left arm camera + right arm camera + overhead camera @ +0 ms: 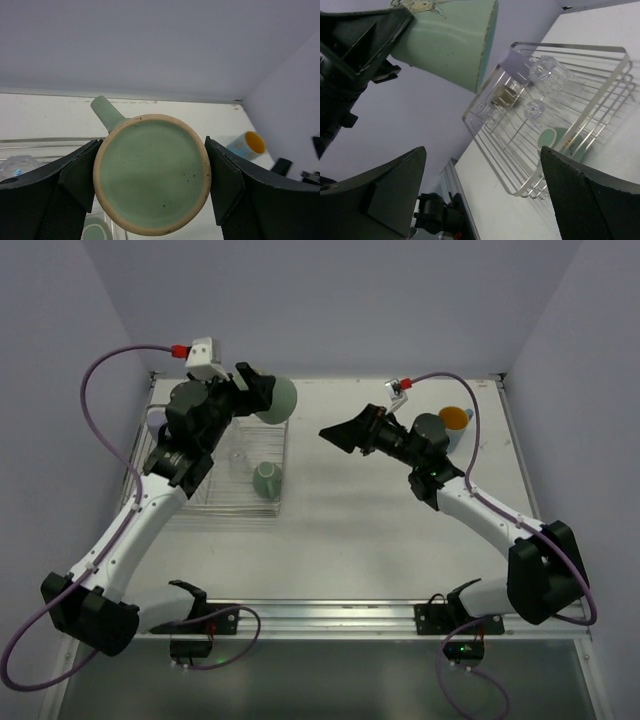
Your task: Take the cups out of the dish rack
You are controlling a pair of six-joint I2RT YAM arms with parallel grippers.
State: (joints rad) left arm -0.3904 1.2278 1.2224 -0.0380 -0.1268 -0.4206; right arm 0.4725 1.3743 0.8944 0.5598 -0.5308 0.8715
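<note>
My left gripper [264,396] is shut on a mint-green mug [278,398] and holds it in the air above the far right corner of the dish rack [205,502]. In the left wrist view the mug's speckled base [152,172] fills the gap between both fingers, its handle pointing up left. A second mint-green mug [267,480] stands in the rack's near right corner, with a clear glass [237,453] beside it. My right gripper [336,434] hangs open over the table's middle, facing the rack [520,185]. The right wrist view shows two clear glasses [550,72] in the rack.
A blue mug with an orange inside [455,421] stands on the table at the back right, behind my right arm, and also appears in the left wrist view [247,145]. Walls close the table at the back and both sides.
</note>
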